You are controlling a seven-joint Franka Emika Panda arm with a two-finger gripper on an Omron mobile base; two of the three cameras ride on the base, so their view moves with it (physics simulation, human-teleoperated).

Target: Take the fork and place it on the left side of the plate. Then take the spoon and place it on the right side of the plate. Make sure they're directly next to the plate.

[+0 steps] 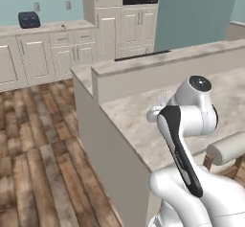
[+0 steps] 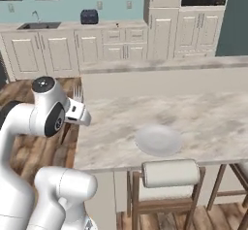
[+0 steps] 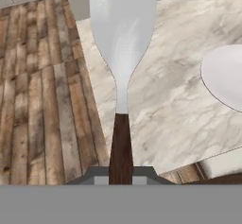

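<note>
The claw is clamped on the dark handle of the fork, which runs straight out ahead of it, with the pale silvery tines at the far end and the handle's lower part sunk between the two tips. In the hand view the fork hangs in the air over the near left corner of the marbled bench; past the fork on one side lies the wooden floor, and on the other the bench top. The plate rests on the bench off to the right of the claw and a little ahead of it, apart from the fork, and only its left part comes into that view. In the right base view the claw sits at the end of the white arm just at the bench's left edge, with the fork sticking up from it, tines uppermost, and the plate lies well to its right near the front edge of the bench, above a padded stool. In the left base view the fork shows faintly beyond the wrist, pale against the bench's raised back ledge.
</note>
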